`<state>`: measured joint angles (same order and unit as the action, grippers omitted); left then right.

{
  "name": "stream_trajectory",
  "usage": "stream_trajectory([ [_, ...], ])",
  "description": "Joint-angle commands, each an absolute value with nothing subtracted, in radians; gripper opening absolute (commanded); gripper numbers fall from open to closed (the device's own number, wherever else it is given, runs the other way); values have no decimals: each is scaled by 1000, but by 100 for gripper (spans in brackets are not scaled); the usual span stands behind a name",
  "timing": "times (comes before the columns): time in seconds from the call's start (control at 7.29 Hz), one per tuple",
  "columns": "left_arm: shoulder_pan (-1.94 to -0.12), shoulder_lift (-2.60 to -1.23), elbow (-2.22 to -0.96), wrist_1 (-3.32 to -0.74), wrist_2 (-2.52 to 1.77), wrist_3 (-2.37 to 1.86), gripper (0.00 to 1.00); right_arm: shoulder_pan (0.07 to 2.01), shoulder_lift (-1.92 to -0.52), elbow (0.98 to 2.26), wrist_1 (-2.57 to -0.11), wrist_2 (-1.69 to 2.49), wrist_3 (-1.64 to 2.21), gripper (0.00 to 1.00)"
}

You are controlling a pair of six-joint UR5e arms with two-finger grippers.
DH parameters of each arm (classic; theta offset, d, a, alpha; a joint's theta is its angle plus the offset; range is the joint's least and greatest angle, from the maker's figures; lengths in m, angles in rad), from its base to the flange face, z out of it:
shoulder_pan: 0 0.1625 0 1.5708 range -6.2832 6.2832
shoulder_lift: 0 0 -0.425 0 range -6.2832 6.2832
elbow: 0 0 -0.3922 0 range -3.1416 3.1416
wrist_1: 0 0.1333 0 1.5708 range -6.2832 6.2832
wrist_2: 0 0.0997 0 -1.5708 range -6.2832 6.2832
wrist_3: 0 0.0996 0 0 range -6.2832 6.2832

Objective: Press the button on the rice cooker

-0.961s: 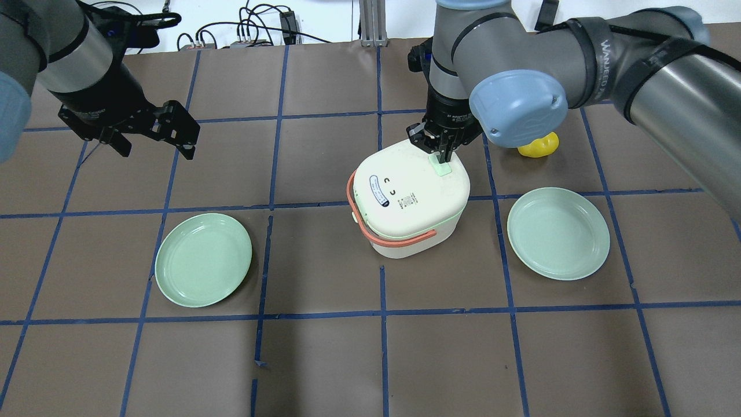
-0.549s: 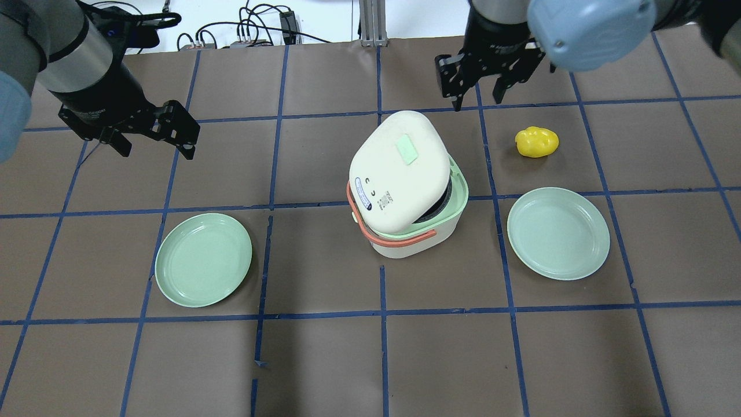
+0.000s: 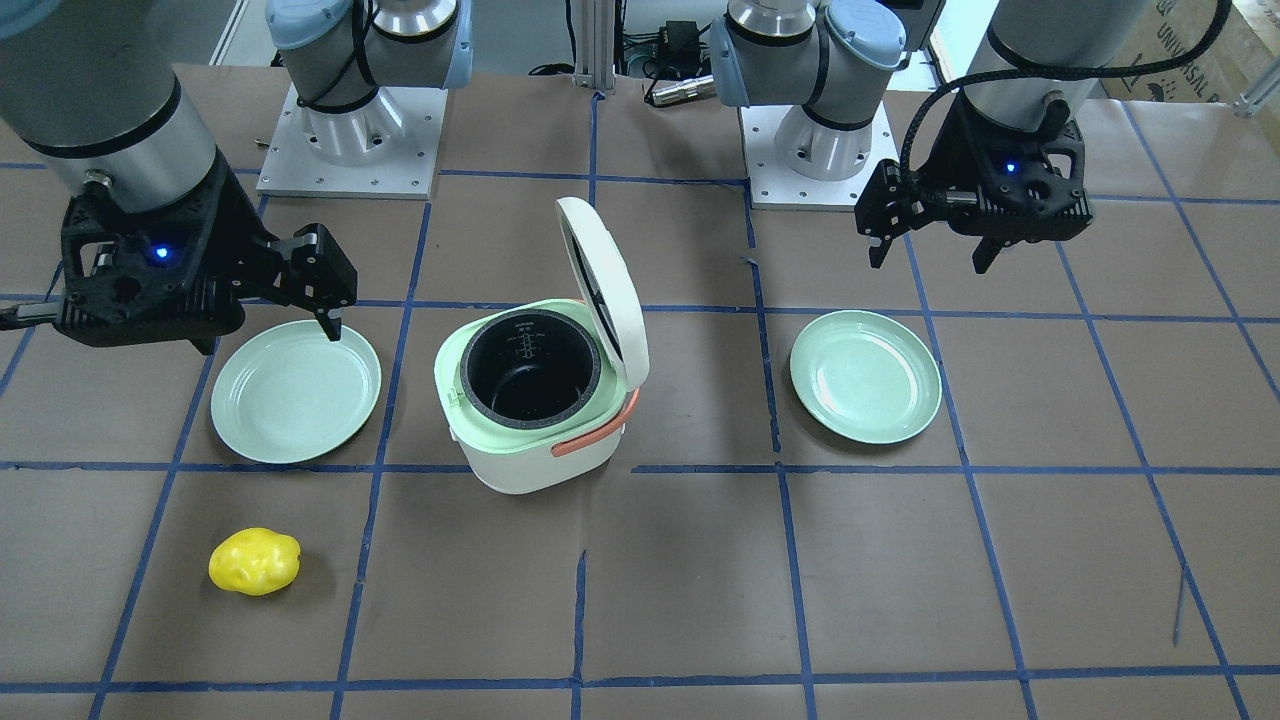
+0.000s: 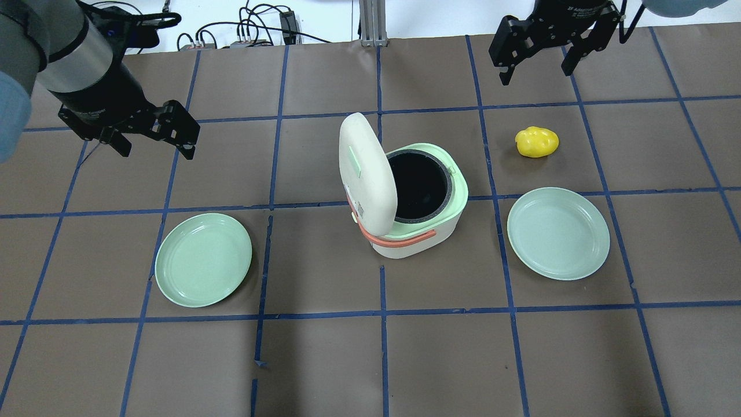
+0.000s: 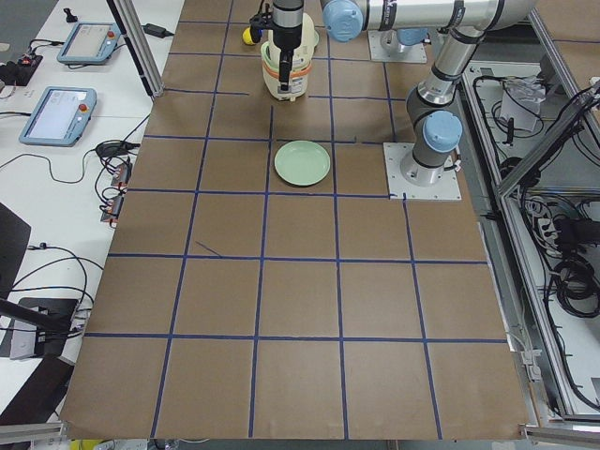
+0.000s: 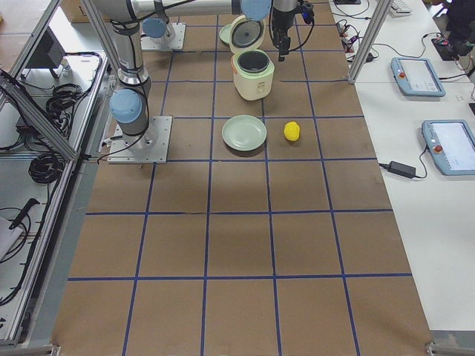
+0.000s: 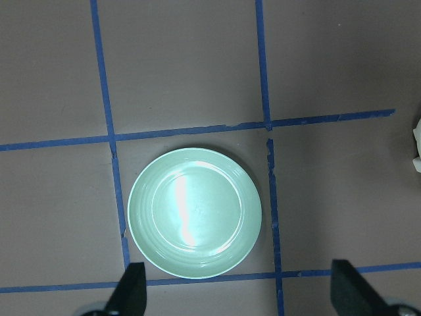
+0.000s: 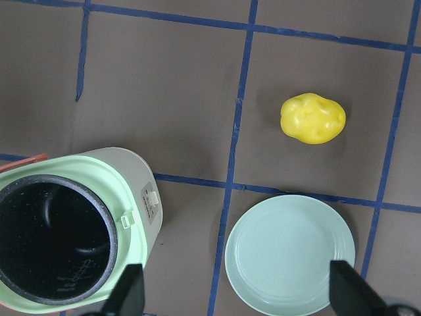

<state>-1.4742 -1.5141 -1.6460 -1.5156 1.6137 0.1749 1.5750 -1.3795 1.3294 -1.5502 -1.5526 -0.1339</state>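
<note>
The white rice cooker (image 4: 418, 240) stands mid-table with its lid (image 4: 367, 168) swung up on its hinge, so the dark inner pot (image 3: 528, 370) shows. The pale green button (image 4: 354, 162) sits on the raised lid's outer face. My right gripper (image 4: 537, 72) is open and empty, high above the table's far right, well away from the cooker. Its wrist view shows the pot (image 8: 56, 243) at the left edge. My left gripper (image 4: 156, 152) is open and empty at far left, above a green plate (image 7: 195, 212).
A yellow toy fruit (image 4: 537, 142) lies right of the cooker, beyond a green plate (image 4: 558, 233). Another green plate (image 4: 203, 259) lies left of the cooker. Cables and the arm bases (image 3: 350, 140) sit along the table's edge on the robot's side.
My right gripper lifted off the button on the lid and drew back up to the far right. The lid sprang from closed to fully upright. My left arm has not moved.
</note>
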Motion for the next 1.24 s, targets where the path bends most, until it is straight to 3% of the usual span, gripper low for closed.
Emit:
stream_trajectory([
  [0.0,-1474,-1514,-1646,-1516,1614,175,100,1574,-1381,1327,-1549,-1554,-129,100],
  [1.1,-1474,-1514,-1646,-1516,1614,175,100,1575,-1407,1347,-1511,-1568,-69,100],
])
